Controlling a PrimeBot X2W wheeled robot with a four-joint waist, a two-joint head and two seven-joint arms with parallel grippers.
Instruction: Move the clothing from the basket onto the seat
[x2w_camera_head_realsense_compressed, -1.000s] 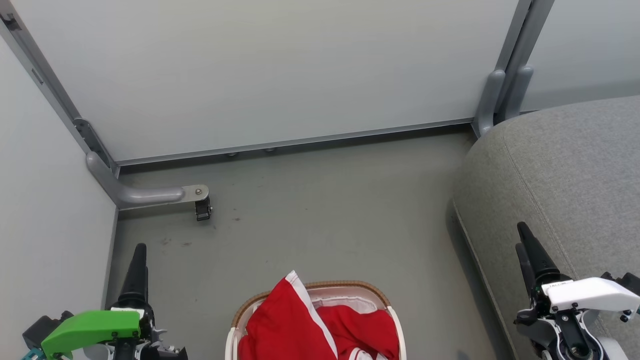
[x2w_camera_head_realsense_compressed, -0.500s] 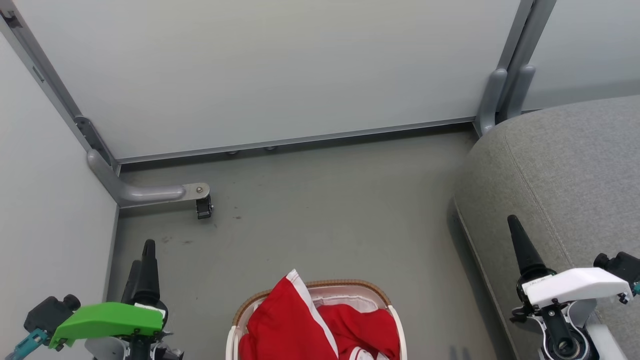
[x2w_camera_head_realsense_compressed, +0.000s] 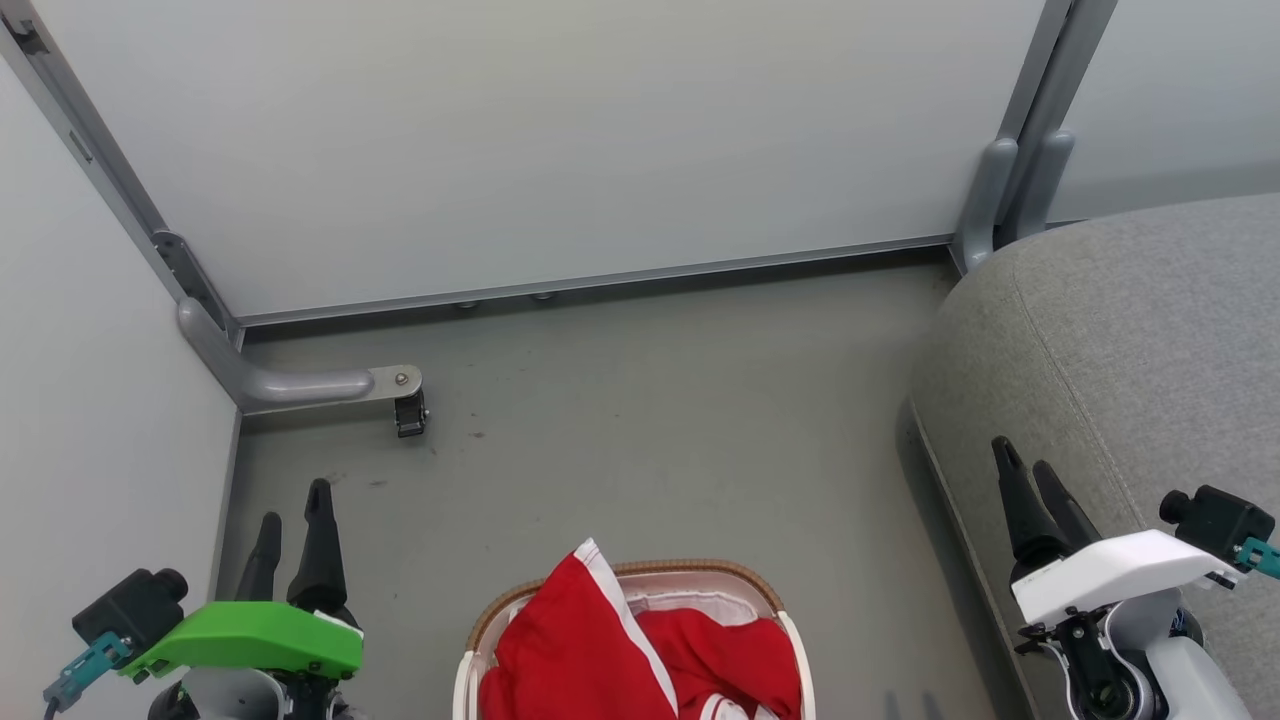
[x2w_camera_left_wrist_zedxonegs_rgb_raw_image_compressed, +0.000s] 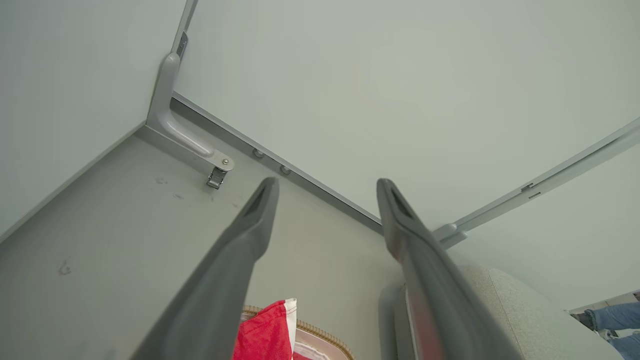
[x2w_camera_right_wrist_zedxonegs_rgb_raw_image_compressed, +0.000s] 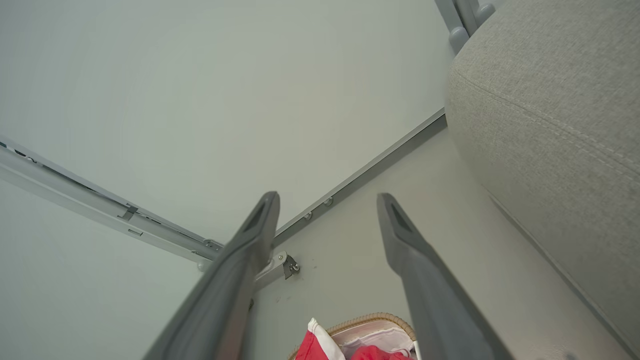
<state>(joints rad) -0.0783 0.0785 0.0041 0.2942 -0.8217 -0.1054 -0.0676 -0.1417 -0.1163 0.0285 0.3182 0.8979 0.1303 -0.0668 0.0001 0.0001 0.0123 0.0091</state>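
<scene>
**Both claws empty, red clothing still in the basket**

The left gripper (x2w_camera_head_realsense_compressed: 293, 505), at 7 o'clock in the head view, has its two dark fingers parted with nothing between them. The right gripper (x2w_camera_head_realsense_compressed: 1020, 458), at 4 o'clock, is likewise spread and empty, and shows against the edge of the seat (x2w_camera_head_realsense_compressed: 1150, 340), a large grey cushion running from 2 to 4 o'clock. Between the two, at 6 o'clock, the basket (x2w_camera_head_realsense_compressed: 700, 572) sits on the floor (x2w_camera_head_realsense_compressed: 650, 430). The clothing (x2w_camera_head_realsense_compressed: 590, 650) is heaped inside it, one red fold with a white stripe rising above the woven rim. No garment lies on the visible seat. The task looks unstarted, with every piece left to grasp, lift and carry toward 3 o'clock.
</scene>
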